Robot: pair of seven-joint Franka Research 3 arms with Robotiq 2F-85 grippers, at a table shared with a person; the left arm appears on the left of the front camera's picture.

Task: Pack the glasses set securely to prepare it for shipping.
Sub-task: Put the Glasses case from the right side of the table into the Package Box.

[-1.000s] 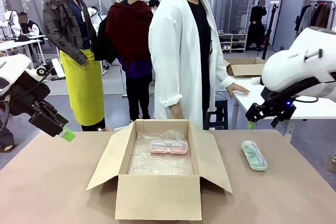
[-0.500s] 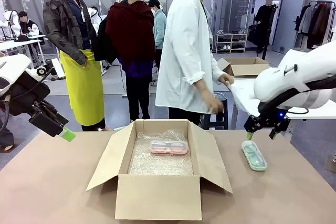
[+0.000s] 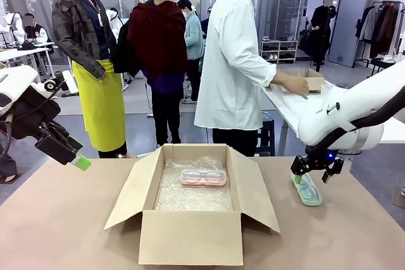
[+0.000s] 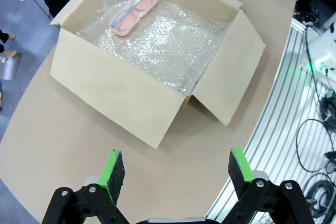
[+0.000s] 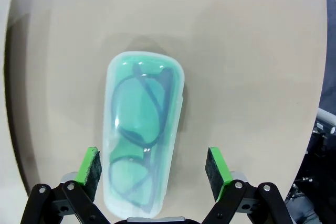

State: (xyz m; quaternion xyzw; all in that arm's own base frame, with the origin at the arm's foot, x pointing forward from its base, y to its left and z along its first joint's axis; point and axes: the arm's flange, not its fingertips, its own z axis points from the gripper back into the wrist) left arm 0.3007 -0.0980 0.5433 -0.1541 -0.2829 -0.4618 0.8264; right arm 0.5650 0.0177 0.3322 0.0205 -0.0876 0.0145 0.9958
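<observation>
Right gripper (image 5: 152,169): jaws spread wide, nothing in them. It hangs straight above the mint case (image 5: 144,150), which lies flat on the table (image 5: 252,51). The case's long axis runs away from the palm. It sits between the pads (image 5: 89,167), nearer one than the other. I can't tell whether it touches that pad.

Left gripper (image 4: 172,174): also wide open and empty. The cardboard box (image 4: 115,90) is ahead of and below its fingers, well apart. The pink case (image 4: 133,12) lies in the box's far end from it, on the bubble wrap (image 4: 168,51).

Handling, my read:
- Light, thin and stiff translucent shell; smooth, so probably slippery against the pads.
- The spectacles inside are fragile, so I'd squeeze gently.
- I'd pinch across the short width at mid-length, so it lifts level.
- The rounded edges could squirt out of an off-centre pinch, so I'd centre the jaws first.

Count:
- Cases: two, one mint (outside the box) and one pink (inside).
- Box: one, flaps open.
- Bubble wrap: one lining layer.
- Grippers: two, neither holding anything.
</observation>
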